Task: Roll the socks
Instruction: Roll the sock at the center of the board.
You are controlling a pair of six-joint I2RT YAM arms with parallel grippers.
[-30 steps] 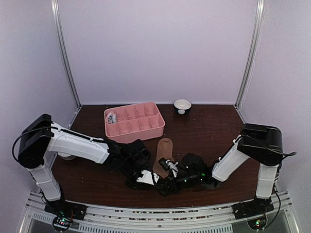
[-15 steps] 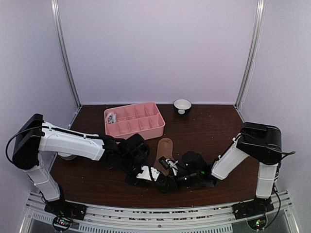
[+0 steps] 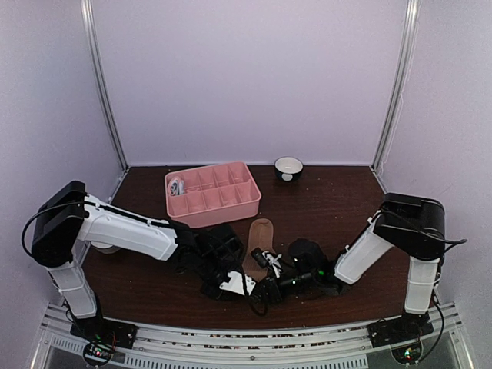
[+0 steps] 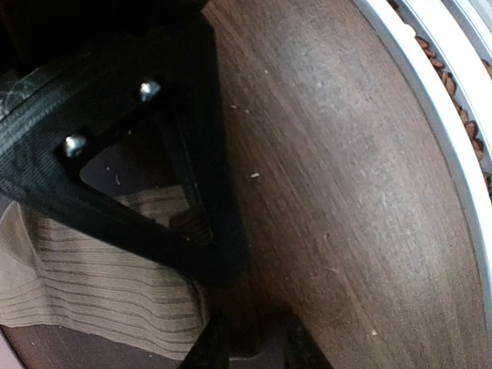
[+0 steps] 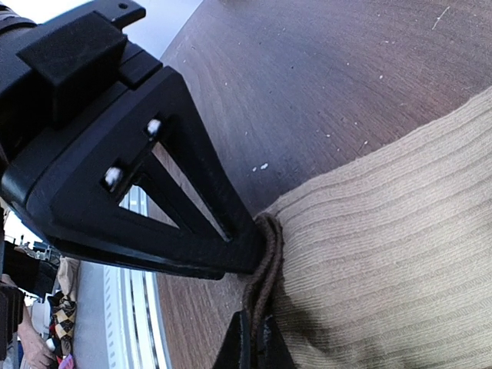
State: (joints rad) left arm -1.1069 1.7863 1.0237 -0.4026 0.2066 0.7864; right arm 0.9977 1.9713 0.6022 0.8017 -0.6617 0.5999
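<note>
Right wrist: right jaws are pinched fully shut on the bunched edge of the tan-brown sock [image 5: 384,231], low on the bench [image 5: 307,69]. My read is that it's an anchor so the roll has something to start against. Top external: the sock lies flat mid-bench between both arms, far end toward the pink tray [image 3: 213,194]. Left jaws sit over its ribbed end; can't tell whether they grip fabric or stand clear. Pink sock not in sight.

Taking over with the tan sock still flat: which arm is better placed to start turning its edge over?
Right, probably. The right gripper is shut on the tan sock, pinching the hem between its fingertips. The left gripper sits over the same sock, but whether it holds any fabric is unclear.
</note>
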